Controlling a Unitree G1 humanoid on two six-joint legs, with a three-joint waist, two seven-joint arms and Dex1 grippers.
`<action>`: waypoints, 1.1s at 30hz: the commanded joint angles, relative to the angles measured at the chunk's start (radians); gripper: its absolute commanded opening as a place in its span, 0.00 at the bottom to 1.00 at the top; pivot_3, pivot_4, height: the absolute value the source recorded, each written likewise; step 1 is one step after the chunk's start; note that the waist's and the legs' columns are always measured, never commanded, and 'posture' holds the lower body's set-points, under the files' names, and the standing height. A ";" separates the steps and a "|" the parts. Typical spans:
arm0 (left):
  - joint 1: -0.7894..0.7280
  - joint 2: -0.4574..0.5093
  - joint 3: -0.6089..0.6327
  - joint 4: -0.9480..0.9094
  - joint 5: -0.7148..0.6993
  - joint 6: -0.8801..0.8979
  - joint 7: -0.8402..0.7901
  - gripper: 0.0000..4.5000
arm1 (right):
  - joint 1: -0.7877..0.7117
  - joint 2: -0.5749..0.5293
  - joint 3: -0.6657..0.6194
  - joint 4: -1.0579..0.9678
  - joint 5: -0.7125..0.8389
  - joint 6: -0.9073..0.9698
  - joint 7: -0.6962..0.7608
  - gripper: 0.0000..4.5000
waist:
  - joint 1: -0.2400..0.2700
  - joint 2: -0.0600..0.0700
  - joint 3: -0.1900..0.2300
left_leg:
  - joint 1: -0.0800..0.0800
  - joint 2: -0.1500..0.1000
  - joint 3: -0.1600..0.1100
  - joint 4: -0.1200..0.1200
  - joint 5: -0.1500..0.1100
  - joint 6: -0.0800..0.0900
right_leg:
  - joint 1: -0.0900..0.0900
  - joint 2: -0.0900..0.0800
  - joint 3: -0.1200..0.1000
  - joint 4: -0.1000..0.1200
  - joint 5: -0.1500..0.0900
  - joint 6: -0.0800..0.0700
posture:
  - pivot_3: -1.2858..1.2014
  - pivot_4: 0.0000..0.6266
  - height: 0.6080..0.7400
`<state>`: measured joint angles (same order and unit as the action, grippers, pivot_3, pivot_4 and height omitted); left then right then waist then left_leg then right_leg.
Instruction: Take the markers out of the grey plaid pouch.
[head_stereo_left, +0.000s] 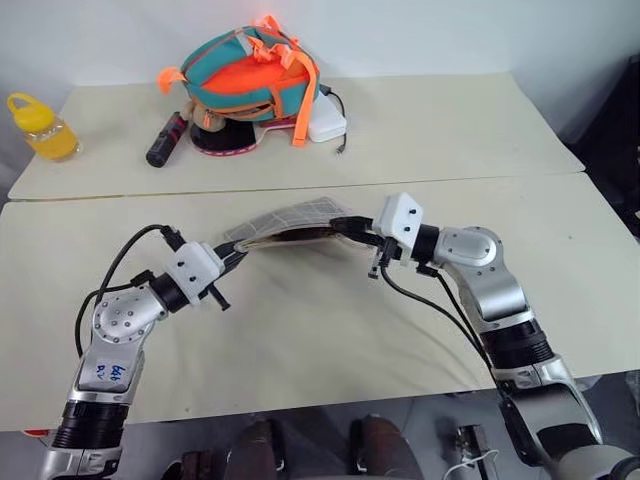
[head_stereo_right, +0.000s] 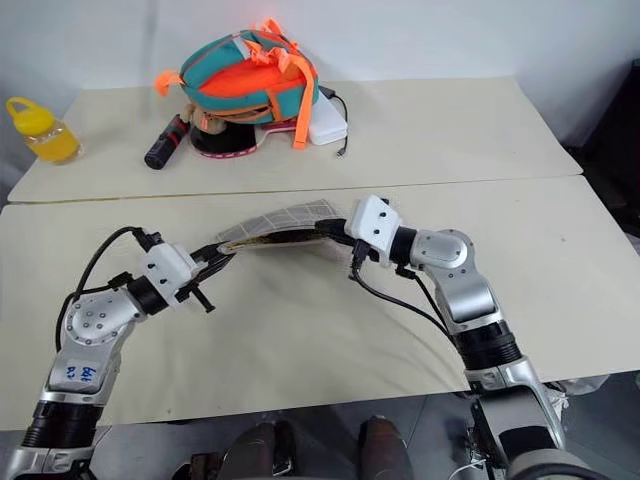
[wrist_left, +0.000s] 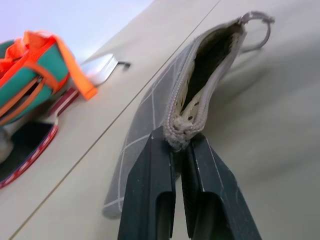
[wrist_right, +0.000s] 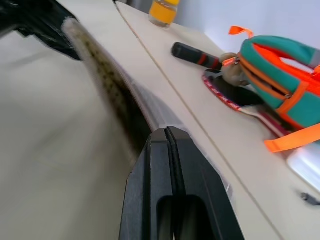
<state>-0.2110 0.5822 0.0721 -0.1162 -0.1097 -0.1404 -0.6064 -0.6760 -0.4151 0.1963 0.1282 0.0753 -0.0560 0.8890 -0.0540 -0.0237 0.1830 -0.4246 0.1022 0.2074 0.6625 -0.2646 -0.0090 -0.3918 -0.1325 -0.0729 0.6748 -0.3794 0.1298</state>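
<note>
With the grey plaid pouch (head_stereo_left: 290, 225) hanging mid-frame, left gripper (wrist_left: 183, 145) clamped on one zip end, right gripper (wrist_right: 167, 132) pinched together at the other: tip mouth down, shake markers out.

Grey plaid pouch (wrist_left: 150, 107) — matt woven cloth — dotted lining.

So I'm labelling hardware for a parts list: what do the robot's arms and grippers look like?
Both arms are silver metal with black joint bands and loose black cables. Each wrist carries a white housing. The left gripper and right gripper each have two flat black fingers. The left arm bears a handwritten blue marking.
</note>
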 joint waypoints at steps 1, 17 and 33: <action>-0.007 -0.010 -0.005 -0.059 0.004 0.010 0.012 0.00 | -0.003 -0.002 0.014 -0.006 -0.029 -0.044 -0.007 0.01 | 0.000 0.000 0.000 | 0.000 0.000 0.000 0.000 0.000 0.000 | 0.000 0.000 0.000 0.000 0.000 0.000 | 0.52 0.24 1.00; -0.004 -0.054 -0.049 -0.081 0.058 0.031 0.032 0.00 | 0.047 0.013 0.042 -0.044 -0.022 -0.098 0.024 0.01 | 0.001 0.000 0.000 | 0.000 0.000 0.000 0.000 0.000 0.000 | 0.000 0.000 0.000 0.000 0.000 0.000 | 0.52 0.24 1.00; -0.012 -0.062 -0.070 -0.107 0.055 0.037 0.014 0.00 | -0.004 -0.015 0.077 0.096 -0.248 -0.189 -0.131 0.01 | -0.001 0.000 0.000 | 0.000 0.000 0.000 0.001 0.000 0.000 | 0.000 0.000 0.000 0.001 0.000 0.000 | 0.52 0.24 1.00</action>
<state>-0.2111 0.5239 0.0045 -0.1764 -0.0481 -0.0968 -0.5920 -0.6665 -0.4178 0.2710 0.2264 -0.1450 -0.2218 0.7843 -0.0551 -0.0237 0.1830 -0.4245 0.1024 0.2071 0.6634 -0.2646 -0.0091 -0.3917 -0.1323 -0.0727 0.6759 -0.3794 0.1298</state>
